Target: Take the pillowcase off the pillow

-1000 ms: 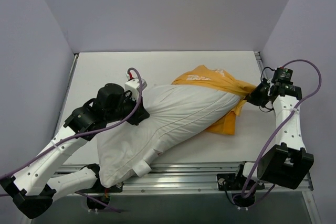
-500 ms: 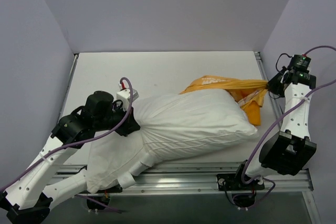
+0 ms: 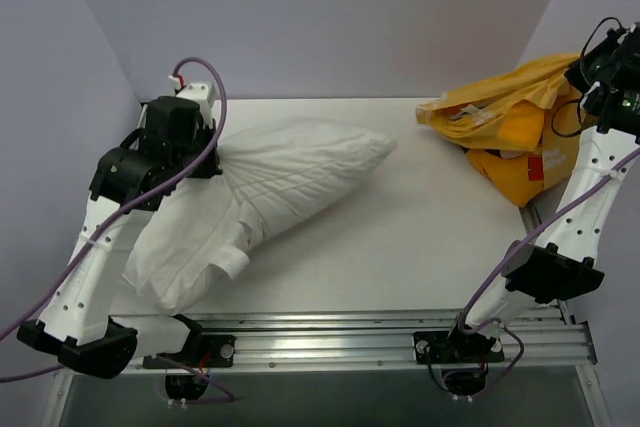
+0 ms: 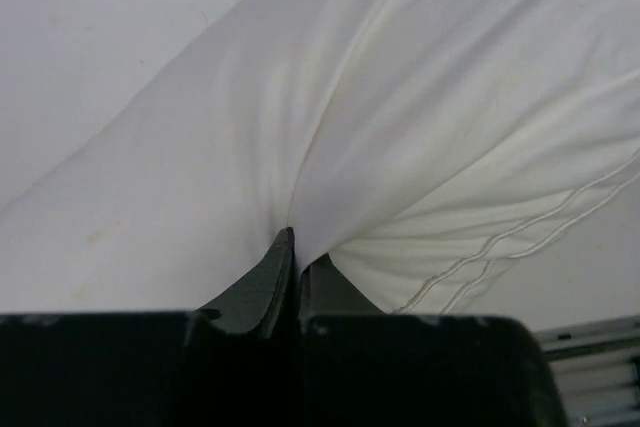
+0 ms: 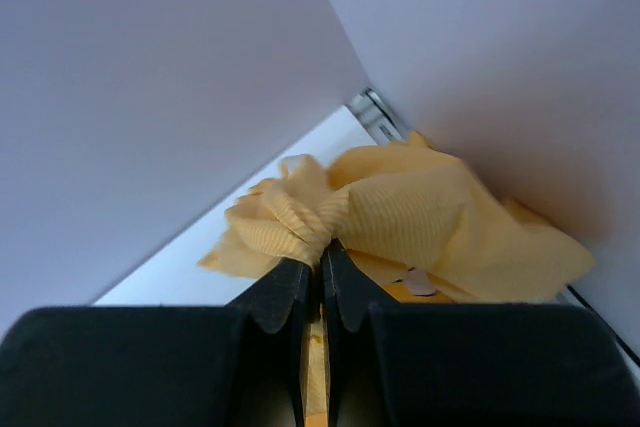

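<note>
Evidently the pillowcase (image 3: 505,127) is limp and light, bunched at the worktop's (image 3: 400,237) far right in the clamped right end effector (image 5: 320,259); the left end effector (image 4: 296,247) pinches a fold, probably near a corner, of the soft pillow (image 3: 290,172) at left.

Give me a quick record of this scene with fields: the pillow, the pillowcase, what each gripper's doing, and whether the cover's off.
pillow: bare white, lying across the left of the table
pillowcase: orange-yellow, bunched up at the far right, apart from the pillow
left gripper: shut on a fold of the pillow
right gripper: raised, shut on a gathered bunch of the pillowcase
cover off pillow: yes
</note>
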{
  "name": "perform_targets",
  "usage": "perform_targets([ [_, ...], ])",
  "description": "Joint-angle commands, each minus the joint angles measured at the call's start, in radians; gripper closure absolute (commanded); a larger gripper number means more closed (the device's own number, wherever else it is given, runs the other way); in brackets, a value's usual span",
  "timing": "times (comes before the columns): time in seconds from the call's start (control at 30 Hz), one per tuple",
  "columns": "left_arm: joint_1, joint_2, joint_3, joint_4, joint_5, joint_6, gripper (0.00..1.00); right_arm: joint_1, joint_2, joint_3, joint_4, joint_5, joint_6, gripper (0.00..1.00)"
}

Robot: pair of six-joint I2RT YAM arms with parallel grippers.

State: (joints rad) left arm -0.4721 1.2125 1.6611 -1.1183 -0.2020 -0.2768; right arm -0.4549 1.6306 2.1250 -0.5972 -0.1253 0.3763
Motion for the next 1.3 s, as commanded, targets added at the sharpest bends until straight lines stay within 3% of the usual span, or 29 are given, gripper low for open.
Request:
perform_targets([
  [0.0,0.058,0.044,0.241,0.156,-0.218,-0.009,0.98,0.001,0.038,0.169,0.053,-0.163,-0.004,1.0],
  [0.2,0.069,0.249,0.481,0.202,-0.189,-0.013,0.98,0.096,0.038,0.221,0.233,-0.37,0.036,1.0],
  [0.33,0.067,0.379,0.656,0.219,-0.148,-0.012,0.98,0.209,-0.027,0.074,0.428,-0.565,0.098,1.0],
  [0.4,0.066,0.394,0.648,0.251,-0.122,-0.016,0.98,0.266,-0.051,0.005,0.451,-0.56,0.073,1.0],
  [0.53,0.05,0.308,0.377,0.395,-0.025,-0.031,0.98,0.467,-0.155,-0.25,0.444,-0.438,-0.008,1.0],
  [0.67,0.006,0.21,-0.048,0.506,0.039,-0.078,0.98,0.639,-0.23,-0.67,0.494,-0.364,0.001,1.0],
  [0.9,-0.111,0.159,-0.464,0.566,0.118,-0.206,0.98,0.897,-0.255,-1.197,0.574,-0.14,0.15,0.99],
  [1.1,-0.184,0.151,-0.633,0.661,0.197,-0.311,0.98,0.962,-0.216,-1.379,0.663,-0.116,0.296,1.0],
  [1.27,-0.255,0.153,-0.601,0.655,0.188,-0.303,0.98,1.045,-0.178,-1.23,0.483,-0.045,0.199,0.92],
])
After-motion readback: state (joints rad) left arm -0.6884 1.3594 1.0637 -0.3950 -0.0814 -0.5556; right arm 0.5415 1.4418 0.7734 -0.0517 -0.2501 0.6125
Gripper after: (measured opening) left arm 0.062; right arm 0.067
